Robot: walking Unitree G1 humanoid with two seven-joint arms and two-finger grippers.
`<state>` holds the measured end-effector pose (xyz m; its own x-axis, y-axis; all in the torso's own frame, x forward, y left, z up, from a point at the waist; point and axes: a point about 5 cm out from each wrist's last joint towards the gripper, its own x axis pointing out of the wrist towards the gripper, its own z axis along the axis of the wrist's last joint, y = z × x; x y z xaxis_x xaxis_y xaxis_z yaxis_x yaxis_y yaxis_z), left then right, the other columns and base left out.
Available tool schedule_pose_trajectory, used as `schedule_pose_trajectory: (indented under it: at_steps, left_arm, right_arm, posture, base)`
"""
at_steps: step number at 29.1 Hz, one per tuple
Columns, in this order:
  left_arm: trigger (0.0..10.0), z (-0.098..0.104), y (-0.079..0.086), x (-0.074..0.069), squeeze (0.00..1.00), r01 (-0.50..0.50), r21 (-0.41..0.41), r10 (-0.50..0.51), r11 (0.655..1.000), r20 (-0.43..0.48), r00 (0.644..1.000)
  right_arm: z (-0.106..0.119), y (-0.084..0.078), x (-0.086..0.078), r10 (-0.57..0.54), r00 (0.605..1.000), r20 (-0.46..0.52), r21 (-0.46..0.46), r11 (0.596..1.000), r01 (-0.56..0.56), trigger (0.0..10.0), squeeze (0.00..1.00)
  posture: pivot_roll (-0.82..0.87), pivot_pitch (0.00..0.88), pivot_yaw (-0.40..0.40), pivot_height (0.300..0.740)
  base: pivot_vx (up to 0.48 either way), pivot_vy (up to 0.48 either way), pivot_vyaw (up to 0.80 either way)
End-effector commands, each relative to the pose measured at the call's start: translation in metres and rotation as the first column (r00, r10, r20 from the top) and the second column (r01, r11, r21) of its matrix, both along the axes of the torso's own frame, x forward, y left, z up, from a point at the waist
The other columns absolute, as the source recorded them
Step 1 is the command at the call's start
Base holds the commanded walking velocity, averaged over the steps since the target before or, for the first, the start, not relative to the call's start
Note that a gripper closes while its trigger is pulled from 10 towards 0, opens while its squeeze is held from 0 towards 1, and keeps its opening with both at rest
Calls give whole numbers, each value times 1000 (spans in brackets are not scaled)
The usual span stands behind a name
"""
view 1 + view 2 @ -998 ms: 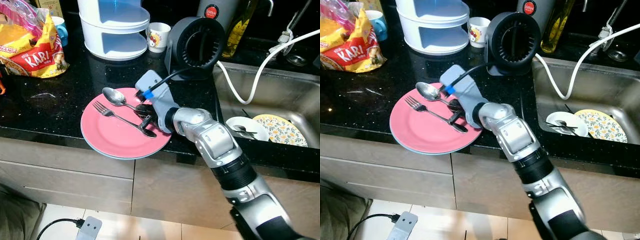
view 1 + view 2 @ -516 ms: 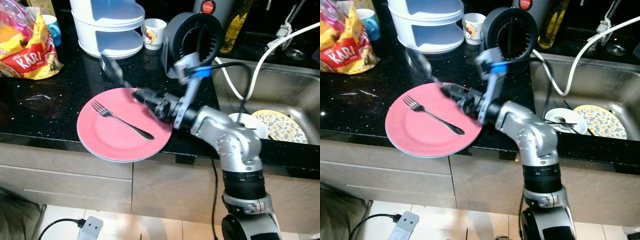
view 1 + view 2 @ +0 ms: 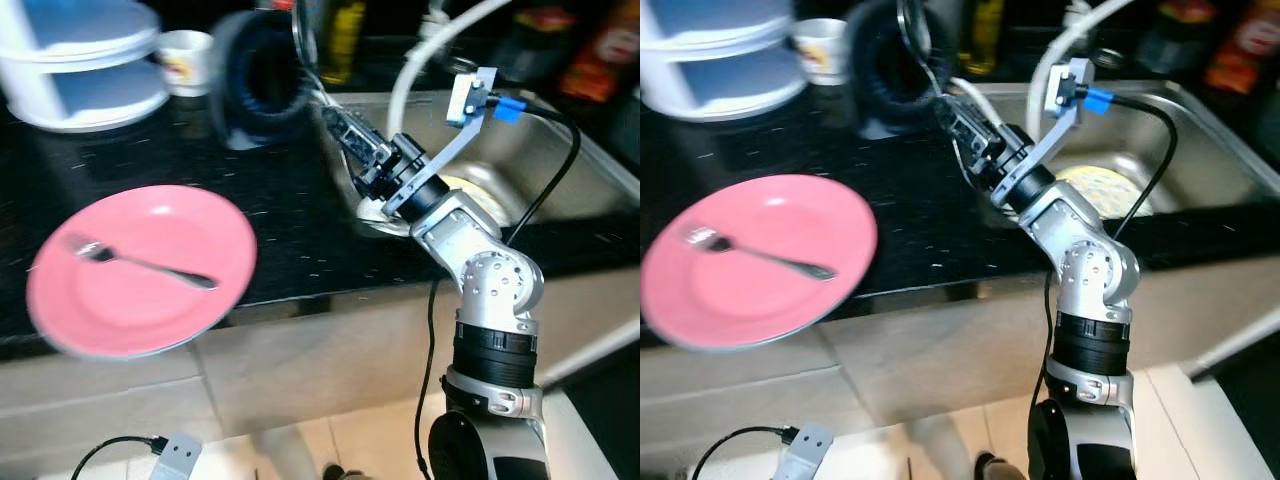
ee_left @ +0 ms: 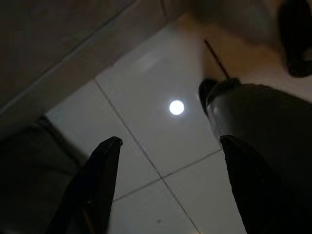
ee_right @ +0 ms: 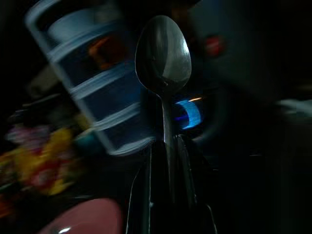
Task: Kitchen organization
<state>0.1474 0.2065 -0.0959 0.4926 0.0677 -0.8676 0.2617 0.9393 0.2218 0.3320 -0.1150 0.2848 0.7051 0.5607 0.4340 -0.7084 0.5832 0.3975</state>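
Spoon (image 5: 163, 56) sits pinched by its handle between the pressed-together fingers of the right gripper (image 3: 345, 133), bowl end pointing up and away from the wrist. In the head views the spoon is lifted off the counter (image 3: 290, 215), near the rim of the sink (image 3: 560, 150), with its bowl in front of the round black appliance (image 3: 265, 85) at the back of the counter. The silver right arm reaches up from below toward that spot, a blue-tipped cable running off its wrist.

Left of the sink, a pink plate (image 3: 140, 270) lies at the counter's front edge, slightly overhanging it, with a fork (image 3: 140, 264) lying across it. Behind the plate stands a white tiered container (image 3: 75, 60), and a small white cup (image 3: 185, 60) stands between that container and the black appliance. A patterned dish (image 3: 1102, 190) lies inside the sink, partly hidden by the arm. A white hose (image 3: 430, 50) curves over the sink's back edge.

The left gripper (image 4: 168, 151) hangs low over pale floor tiles, its two black fingers spread wide apart with nothing between them.
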Motion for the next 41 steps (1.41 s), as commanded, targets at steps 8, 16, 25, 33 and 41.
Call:
schedule_pose_trajectory:
  at_steps: [8,16,25,33,41]
  left_arm:
    - [10000,-7,0,-18,0,-3,-6,2,1000,-63,998]
    - [10000,-9,0,-27,0,3,-9,-3,1000,-81,997]
    - [10000,-12,4,-40,0,13,-1,-13,1000,-107,994]
    - [10000,-14,5,-51,0,17,-3,-17,1000,-126,992]
    - [10000,-18,4,-72,0,31,-13,-32,999,-155,987]
  right_arm:
    - [-11,-17,22,-309,947,-83,-143,944,296,10000,0]
    - [-25,-50,28,-504,851,-146,-212,856,471,10000,0]
    - [-37,-61,29,-641,759,-111,-385,732,562,10000,0]
    - [-38,-56,31,-666,744,-57,-475,673,567,10000,0]
    - [-30,-58,49,-764,641,73,-615,471,632,10000,0]
  posture:
    - [69,119,-64,740]
    - [64,149,-63,740]
    - [56,192,-63,740]
    - [52,233,-65,740]
    - [52,311,-63,740]
  base:
    - [0,0,0]
    - [0,0,-548]
    - [0,0,-319]
    - [0,0,0]
    - [0,0,0]
